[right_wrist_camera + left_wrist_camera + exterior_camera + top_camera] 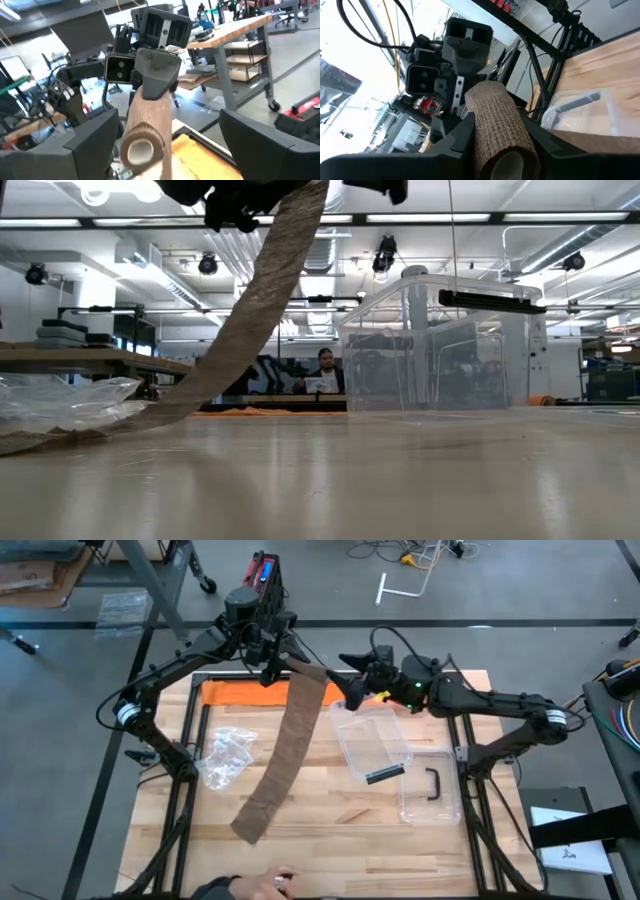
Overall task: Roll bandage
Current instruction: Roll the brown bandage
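Filling the left wrist view, the brown bandage (495, 125) is sitting as a partly wound roll between the dark fingers (455, 142) of the left tool (272, 668), which is clenching it on both sides, its hollow core facing the camera. That tool is hanging above the far middle of the counter (340, 815). Facing it from the other side, the right tool (352, 692) is hovering just beside the roll; in the right wrist view its two fingers (92, 135) are standing spread wide, released, with the roll end (142, 145) lying between them and touching neither.

From the roll, the loose length of bandage is running down in a long sloping strip toward the near left part of the counter, where its tail (255, 820) is lying flat on the wood. A crumpled clear plastic bag (225, 755) is resting just left of the strip. An orange cloth (245, 692) is lying along the far edge under the left arm. To the right of the strip, a clear plastic box (372, 745) is standing open, with its clear lid (430, 795), which has a black handle, lying beside it. At the near edge of the counter a person's hand (275, 883) is showing.
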Available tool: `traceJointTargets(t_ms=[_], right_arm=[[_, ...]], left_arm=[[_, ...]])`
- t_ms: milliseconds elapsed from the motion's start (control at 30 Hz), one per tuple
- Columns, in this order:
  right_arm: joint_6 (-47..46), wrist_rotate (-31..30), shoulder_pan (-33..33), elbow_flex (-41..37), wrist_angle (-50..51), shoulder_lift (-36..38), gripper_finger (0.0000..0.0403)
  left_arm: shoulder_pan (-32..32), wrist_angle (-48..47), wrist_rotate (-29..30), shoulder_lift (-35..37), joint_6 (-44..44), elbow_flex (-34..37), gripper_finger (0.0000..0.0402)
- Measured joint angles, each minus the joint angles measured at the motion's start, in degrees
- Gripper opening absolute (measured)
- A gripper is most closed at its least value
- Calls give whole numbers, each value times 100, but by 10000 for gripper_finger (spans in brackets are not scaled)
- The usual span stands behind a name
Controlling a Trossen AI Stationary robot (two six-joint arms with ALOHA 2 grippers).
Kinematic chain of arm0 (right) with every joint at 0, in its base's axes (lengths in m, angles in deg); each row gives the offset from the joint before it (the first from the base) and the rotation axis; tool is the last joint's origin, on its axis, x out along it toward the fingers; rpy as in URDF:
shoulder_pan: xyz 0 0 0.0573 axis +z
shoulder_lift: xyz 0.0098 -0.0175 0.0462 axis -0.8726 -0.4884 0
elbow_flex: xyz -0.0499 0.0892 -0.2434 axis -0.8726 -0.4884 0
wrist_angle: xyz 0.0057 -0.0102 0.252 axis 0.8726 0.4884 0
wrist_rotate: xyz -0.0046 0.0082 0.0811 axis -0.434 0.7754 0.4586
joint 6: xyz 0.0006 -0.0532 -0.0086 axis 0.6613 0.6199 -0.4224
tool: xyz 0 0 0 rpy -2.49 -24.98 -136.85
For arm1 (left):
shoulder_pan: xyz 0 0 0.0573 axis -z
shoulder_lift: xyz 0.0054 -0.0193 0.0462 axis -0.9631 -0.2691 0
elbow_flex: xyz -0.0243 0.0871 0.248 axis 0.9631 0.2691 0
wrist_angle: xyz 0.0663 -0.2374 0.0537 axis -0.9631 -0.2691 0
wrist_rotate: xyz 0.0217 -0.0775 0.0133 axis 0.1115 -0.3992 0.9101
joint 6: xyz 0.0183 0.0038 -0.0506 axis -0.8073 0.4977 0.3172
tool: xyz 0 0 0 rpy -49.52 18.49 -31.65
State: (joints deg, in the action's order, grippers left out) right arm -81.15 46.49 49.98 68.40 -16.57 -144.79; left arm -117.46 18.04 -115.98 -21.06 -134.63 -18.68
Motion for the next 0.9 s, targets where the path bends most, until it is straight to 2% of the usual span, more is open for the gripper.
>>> traceJointTargets(t_ms=[100, 200, 333, 400, 467, 600, 900], right_arm=[[55, -227, 4, -122, 26, 172, 343], [244, -571, 67, -611, -645, 247, 343], [-320, -244, -34, -1630, -2147, 260, 343], [-450, -145, -83, -1924, -2785, 207, 344], [-470, -113, -96, -2017, -3010, 155, 344], [-287, 232, -85, -1890, -3009, 32, 344], [25, 185, -46, -1365, -2436, -56, 344]], left_arm=[[-4, -15, 3, 0, -2, 0, 100], [-9, -29, 10, 0, -84, 0, 102], [-82, -81, 38, 0, -123, 0, 96], [-142, -112, 56, 0, -123, 0, 95], [-194, -191, 152, 0, -125, 0, 98], [-262, -243, 342, -53, -128, 0, 100], [-284, -663, 449, -123, -506, -2, 97]])
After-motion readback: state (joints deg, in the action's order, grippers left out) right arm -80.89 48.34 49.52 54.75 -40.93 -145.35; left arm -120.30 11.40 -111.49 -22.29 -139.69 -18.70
